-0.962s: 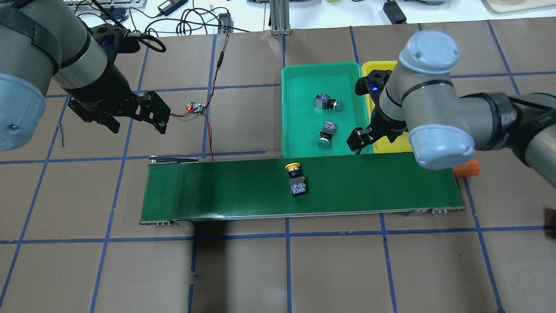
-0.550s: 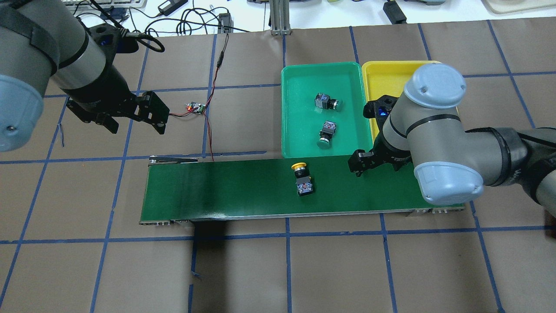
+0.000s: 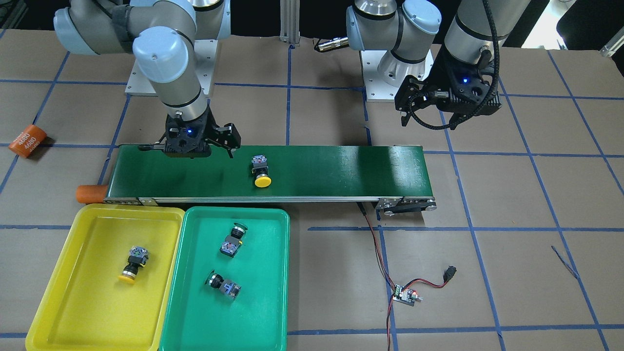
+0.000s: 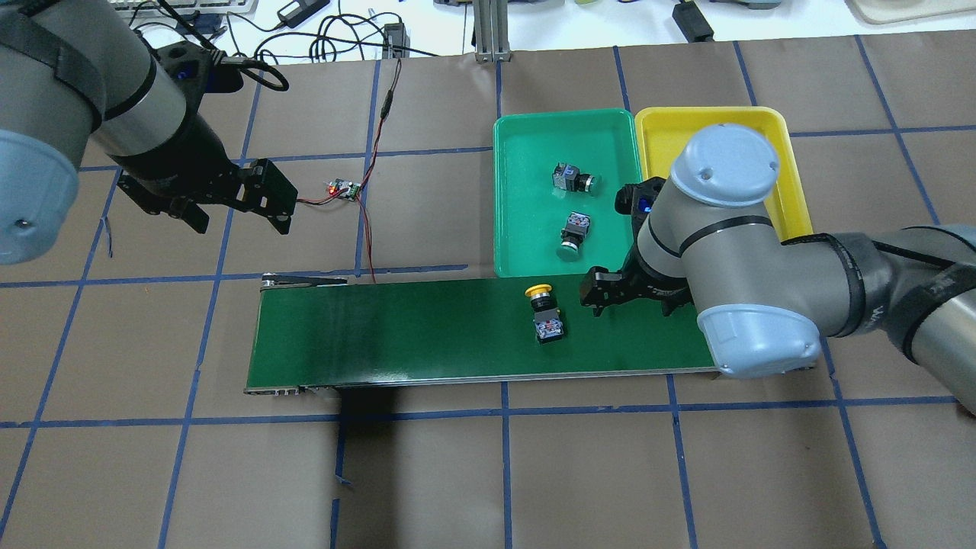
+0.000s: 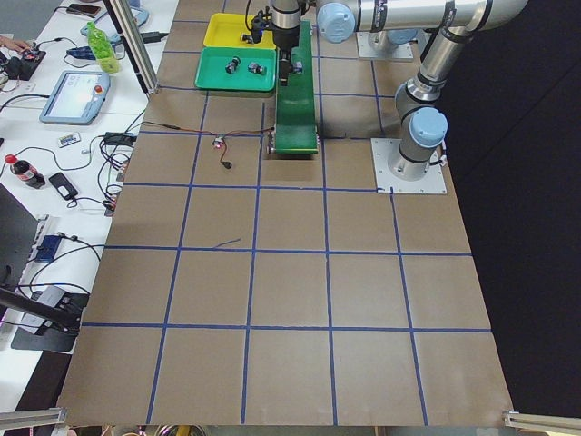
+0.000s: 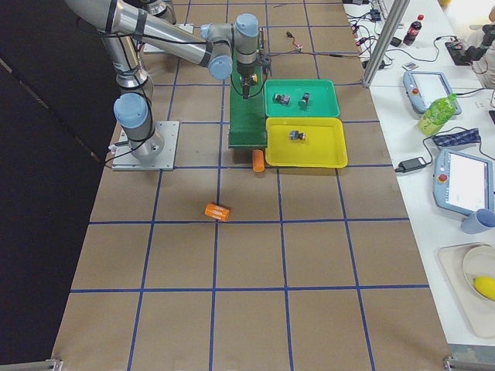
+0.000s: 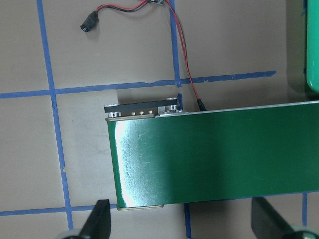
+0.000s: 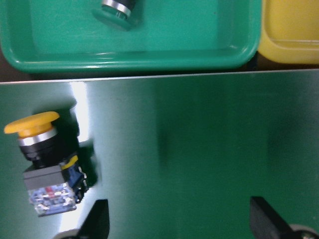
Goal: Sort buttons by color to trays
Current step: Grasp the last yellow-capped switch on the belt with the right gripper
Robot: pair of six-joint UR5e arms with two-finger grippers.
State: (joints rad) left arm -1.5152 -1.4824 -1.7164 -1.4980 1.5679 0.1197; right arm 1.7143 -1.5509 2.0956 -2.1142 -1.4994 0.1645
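Overhead exterior: right gripper (image 4: pixel 602 293) sits low over the conveyor belt (image 4: pixel 396 335), jaws apart and empty, just beside the last loose yellow button (image 4: pixel 543 309) but not yet around it. That button lies on its side on the belt, cap toward the green tray (image 3: pixel 263 292), terminal block toward the robot. Right wrist view puts it outside the finger gap, off past one fingertip. Judged step: line up on and pick this button for the yellow tray (image 3: pixel 53 273). To do it well, the gripper should slide along the belt until the black collar and grey body sit midway between the fingers, then descend and close across the body's flat sides, not on the rounded cap, which would likely slip. If the belt is running, the target point needs a lead. The lift should clear the tray rims before crossing to yellow. Left gripper (image 4: pixel 244 213) hangs well apart near the belt's other end, fingers spread, nothing held. Count: four buttons. Two are yellow, one on the belt and one (image 3: pixel 134 263) already in the yellow tray. Two are green (image 3: pixel 233 241) (image 3: pixel 223 285), both in the green tray. Two trays, touching side by side. Two orange cylinders (image 3: pixel 28 141) (image 3: pixel 87 193) on the table, not part of the sort.
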